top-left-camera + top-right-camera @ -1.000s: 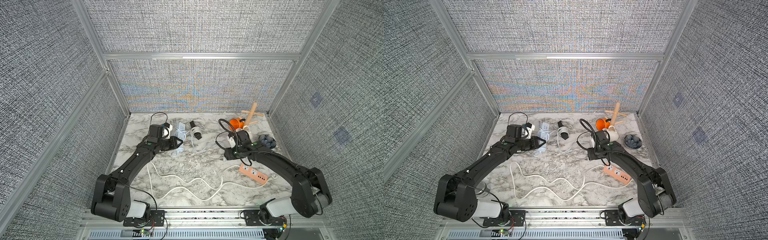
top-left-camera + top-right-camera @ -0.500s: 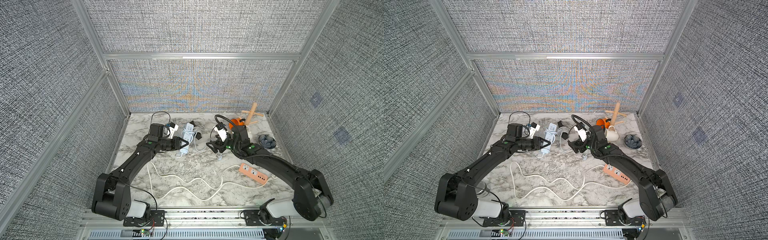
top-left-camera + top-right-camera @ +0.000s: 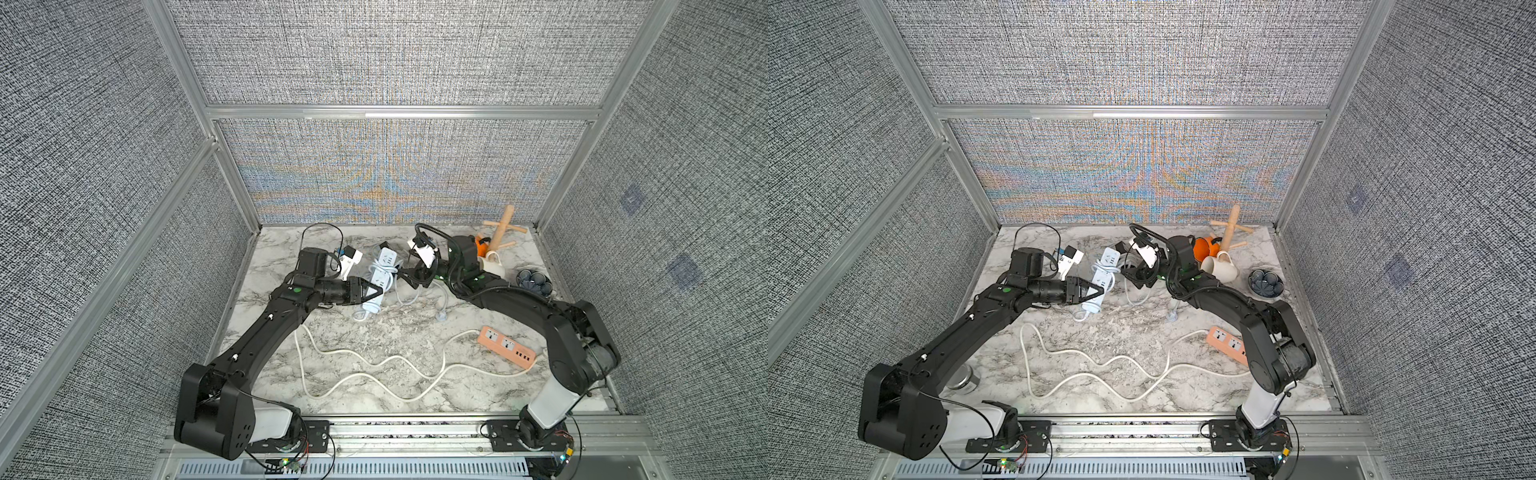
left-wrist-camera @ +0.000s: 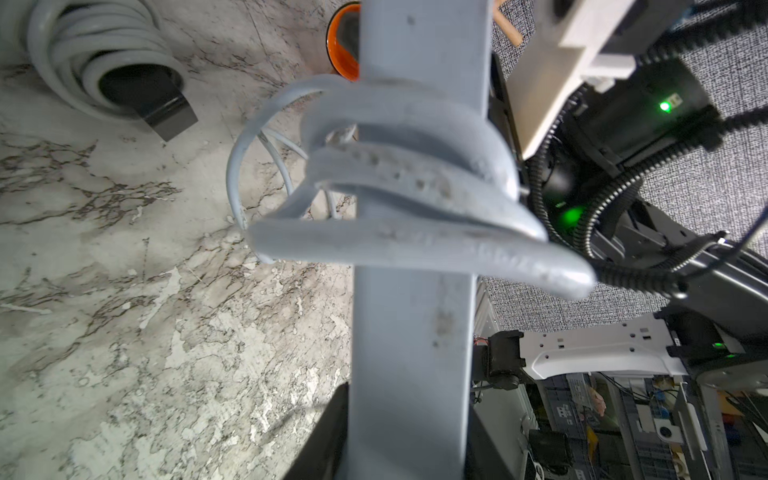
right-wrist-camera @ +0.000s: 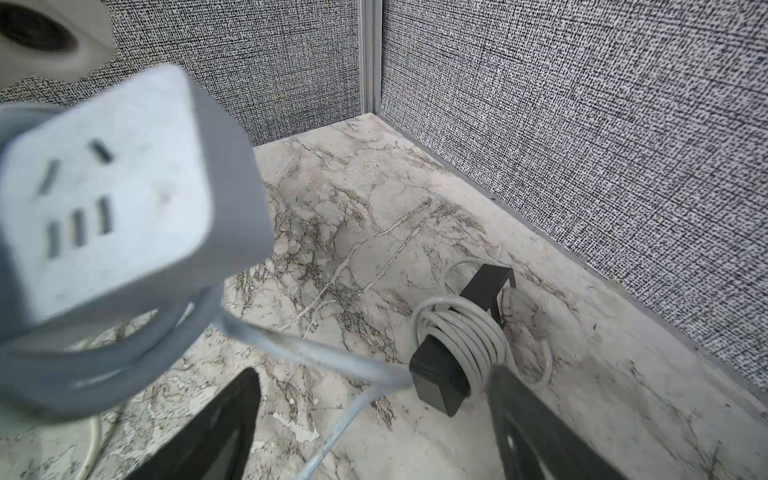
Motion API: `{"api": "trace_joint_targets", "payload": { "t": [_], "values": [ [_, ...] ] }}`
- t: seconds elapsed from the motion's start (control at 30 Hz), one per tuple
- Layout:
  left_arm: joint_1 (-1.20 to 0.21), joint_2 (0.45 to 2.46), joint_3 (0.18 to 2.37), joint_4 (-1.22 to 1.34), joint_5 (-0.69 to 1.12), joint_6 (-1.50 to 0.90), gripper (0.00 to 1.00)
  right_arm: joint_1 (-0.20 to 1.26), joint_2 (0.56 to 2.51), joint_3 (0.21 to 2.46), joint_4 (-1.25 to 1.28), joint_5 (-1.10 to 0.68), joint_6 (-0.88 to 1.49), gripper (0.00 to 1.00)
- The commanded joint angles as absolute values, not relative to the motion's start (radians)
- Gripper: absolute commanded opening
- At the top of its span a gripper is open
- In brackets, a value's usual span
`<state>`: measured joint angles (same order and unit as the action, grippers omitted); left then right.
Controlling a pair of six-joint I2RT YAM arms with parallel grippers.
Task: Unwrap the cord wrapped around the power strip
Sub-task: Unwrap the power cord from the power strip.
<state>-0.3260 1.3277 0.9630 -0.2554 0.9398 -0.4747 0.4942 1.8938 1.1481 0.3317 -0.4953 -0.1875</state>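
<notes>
Two cords to watch. Low in both top views, a loose white cord (image 3: 444, 353) snakes over the marble table (image 3: 395, 332) to an orange strip (image 3: 505, 347) near the right edge. There's bare marble between that and my claws. Mid-frame, my left claw (image 3: 372, 291) is pinching the white power strip (image 3: 385, 259), its wrapped cord (image 4: 415, 241) looped round the middle. My right claw (image 3: 409, 279) is spread wide just beside it. A black adapter (image 5: 436, 382) sits by the back wall. The strip's lower end shows just below my left fingers, and close-ups are blurry.

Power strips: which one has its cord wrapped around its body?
The white power strip in the left gripper; the orange power strip has its cord loose on the table.
</notes>
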Motion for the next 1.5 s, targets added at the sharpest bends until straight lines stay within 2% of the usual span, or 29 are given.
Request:
{"api": "trace_joint_targets", "payload": {
  "t": [0.0,0.13,0.23,0.27,0.37,0.43,0.57,0.8,0.93,1.1,1.3,1.47],
  "values": [
    [-0.332,1.313,0.963,-0.199,1.005,-0.463,0.0,0.503,1.937,1.181,0.373,-0.529,-0.203,0.87],
    [-0.332,1.294,0.951,-0.199,1.03,-0.459,0.0,0.495,1.94,1.15,0.421,-0.555,-0.176,0.82],
    [-0.337,1.273,0.921,-0.192,1.049,-0.459,0.0,0.489,1.92,1.129,0.411,-0.577,-0.185,0.71],
    [-0.337,1.269,0.91,-0.193,1.049,-0.458,0.0,0.487,1.914,1.123,0.405,-0.578,-0.19,0.65],
    [-0.339,1.255,0.882,-0.193,1.039,-0.458,0.0,0.47,1.899,1.099,0.4,-0.59,-0.189,0.29],
    [-0.338,1.254,0.873,-0.186,1.038,-0.465,0.0,0.457,1.893,1.091,0.399,-0.608,-0.177,0.11],
    [-0.339,1.255,0.876,-0.178,1.04,-0.474,0.0,0.445,1.894,1.091,0.37,-0.621,-0.167,0.0],
    [-0.34,1.294,0.872,-0.2,1.029,-0.451,0.0,0.416,1.901,1.129,0.309,-0.543,-0.123,0.0],
    [-0.355,1.392,0.893,-0.287,0.916,-0.405,0.0,0.415,1.876,1.19,0.224,-0.468,-0.131,0.0],
    [-0.357,1.503,0.885,-0.173,0.861,-0.47,0.0,0.416,1.756,1.191,0.17,-0.437,-0.148,0.0],
    [-0.353,1.534,0.936,-0.159,0.705,-0.509,0.0,0.415,1.586,1.065,0.128,-0.383,-0.155,0.0],
    [-0.341,1.476,0.918,0.036,0.739,-0.62,0.0,0.413,1.529,0.867,0.167,-0.28,-0.087,0.0]
  ]
}}
